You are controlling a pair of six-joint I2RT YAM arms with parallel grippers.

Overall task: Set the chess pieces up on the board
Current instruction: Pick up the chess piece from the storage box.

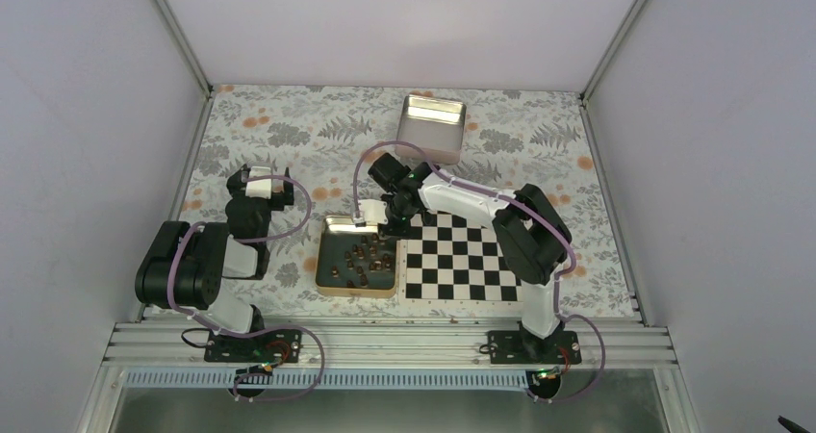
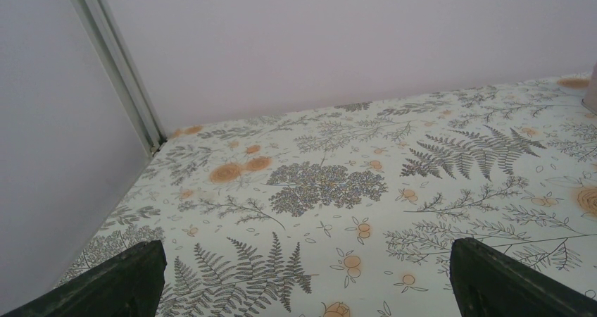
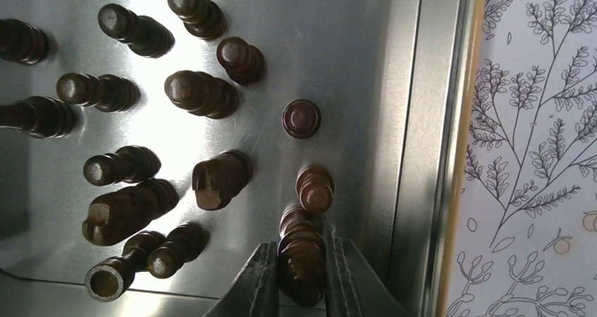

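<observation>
Several small dark brown chess pieces stand and lie in a gold-rimmed metal tray just left of the black and white board, which carries no pieces. My right gripper reaches down into the tray's far right part. In the right wrist view its fingers are shut on one dark chess piece, close to the tray's right wall. My left gripper is open over the flowered cloth at the left, nothing between its fingers.
A silver tin sits at the back, beyond the board. The left arm is folded near the left wall. Flowered cloth covers the table, with white walls on three sides.
</observation>
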